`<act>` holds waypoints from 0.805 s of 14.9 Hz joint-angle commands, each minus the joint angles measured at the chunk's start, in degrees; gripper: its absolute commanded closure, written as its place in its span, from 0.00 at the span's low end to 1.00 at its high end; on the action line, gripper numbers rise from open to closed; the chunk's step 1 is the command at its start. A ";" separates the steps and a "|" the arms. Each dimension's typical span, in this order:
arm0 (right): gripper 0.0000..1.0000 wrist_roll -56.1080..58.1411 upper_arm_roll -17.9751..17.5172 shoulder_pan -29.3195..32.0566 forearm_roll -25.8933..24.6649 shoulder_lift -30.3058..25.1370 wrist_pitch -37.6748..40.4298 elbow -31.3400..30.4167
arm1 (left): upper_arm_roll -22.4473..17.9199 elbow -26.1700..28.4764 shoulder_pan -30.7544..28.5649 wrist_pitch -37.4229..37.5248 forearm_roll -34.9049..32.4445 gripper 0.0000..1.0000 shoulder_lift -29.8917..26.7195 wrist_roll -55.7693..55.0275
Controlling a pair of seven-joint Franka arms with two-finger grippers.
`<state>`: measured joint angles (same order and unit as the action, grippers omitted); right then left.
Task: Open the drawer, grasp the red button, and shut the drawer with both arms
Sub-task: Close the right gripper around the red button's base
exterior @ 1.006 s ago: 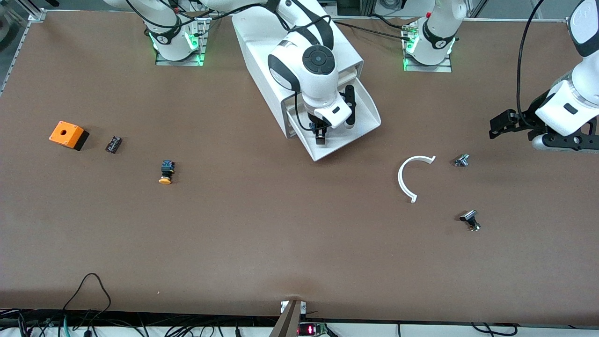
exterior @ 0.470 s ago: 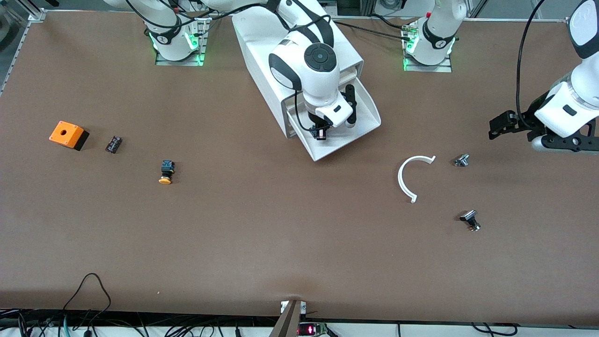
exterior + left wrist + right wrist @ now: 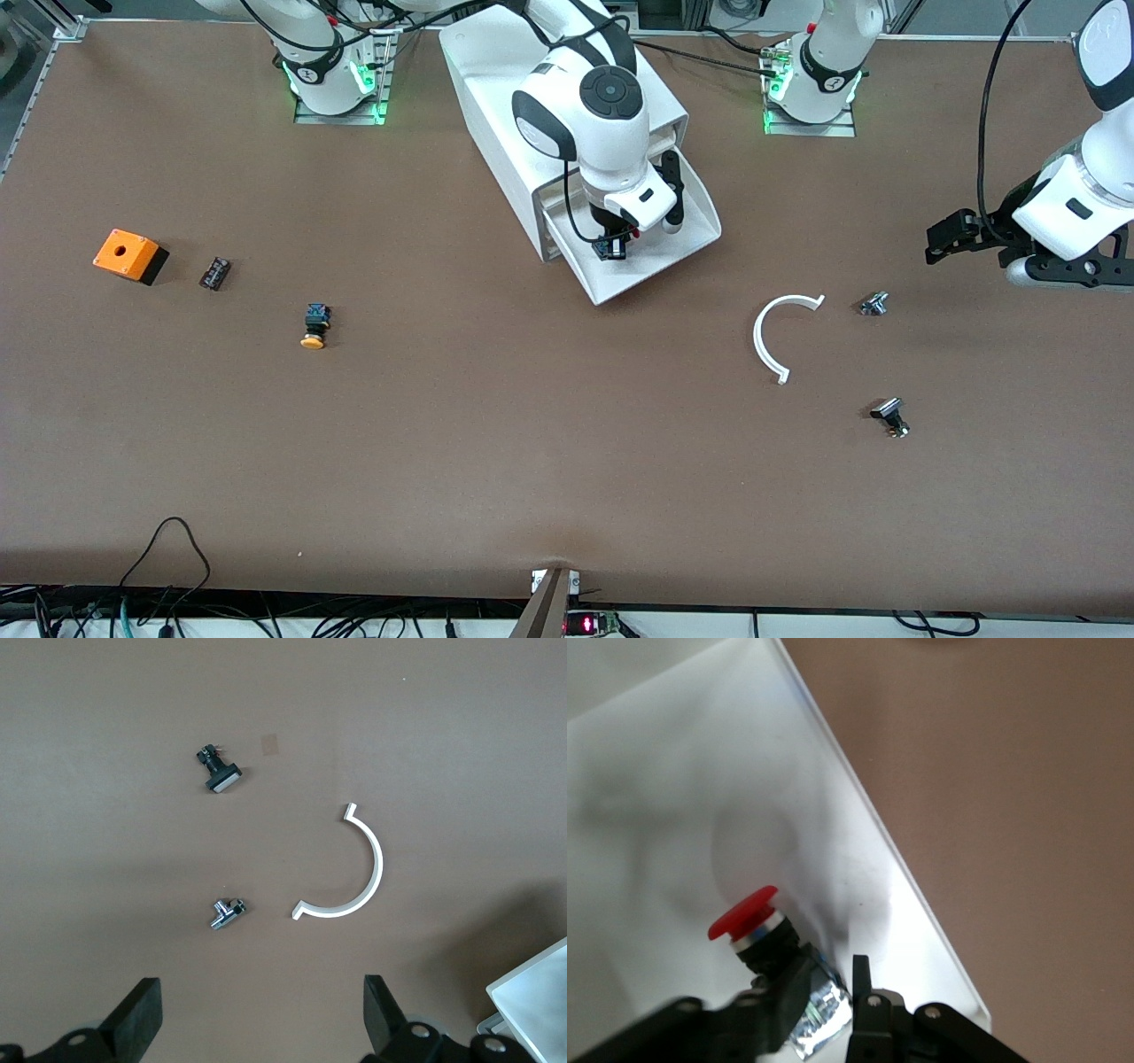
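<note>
The drawer (image 3: pixel 687 232) stands pulled out of the white cabinet (image 3: pixel 496 80); its white floor fills the left part of the right wrist view (image 3: pixel 673 788). My right gripper (image 3: pixel 611 249) is inside the open drawer and shut on the button (image 3: pixel 757 930), whose red cap sticks out beyond the fingers (image 3: pixel 861 988). In the front view the arm's hand hides most of the button. My left gripper (image 3: pixel 950 237) waits open and empty over the table at the left arm's end, as the left wrist view (image 3: pixel 261 1028) shows.
A white curved piece (image 3: pixel 769 332), a small metal part (image 3: pixel 874 303) and a black part (image 3: pixel 889 416) lie near the left gripper. An orange box (image 3: pixel 129 255), a small black part (image 3: pixel 214 273) and an orange-capped button (image 3: pixel 314 326) lie toward the right arm's end.
My right gripper has shifted a little toward the cabinet within the drawer, with the button in it. The left arm has not visibly moved.
</note>
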<state>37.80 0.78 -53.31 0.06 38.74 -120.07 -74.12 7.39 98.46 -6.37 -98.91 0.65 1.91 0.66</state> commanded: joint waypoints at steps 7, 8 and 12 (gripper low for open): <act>0.16 -8.53 1.42 -1.53 -0.32 -1.56 0.54 -0.50 | -0.54 -2.13 0.66 1.52 -0.74 0.00 0.99 -0.40; 0.00 -8.19 1.42 -1.53 -0.15 -1.30 0.63 -0.59 | -0.54 -2.13 0.66 1.52 -0.74 0.00 0.99 -0.40; 0.00 -3.64 1.42 -1.62 -0.41 -1.38 2.20 -1.91 | -0.54 -2.13 0.66 1.52 -0.74 0.00 0.99 -0.40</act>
<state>31.57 1.75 -54.41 0.04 38.01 -119.22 -75.00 7.39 98.43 -6.37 -98.89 0.65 1.95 0.66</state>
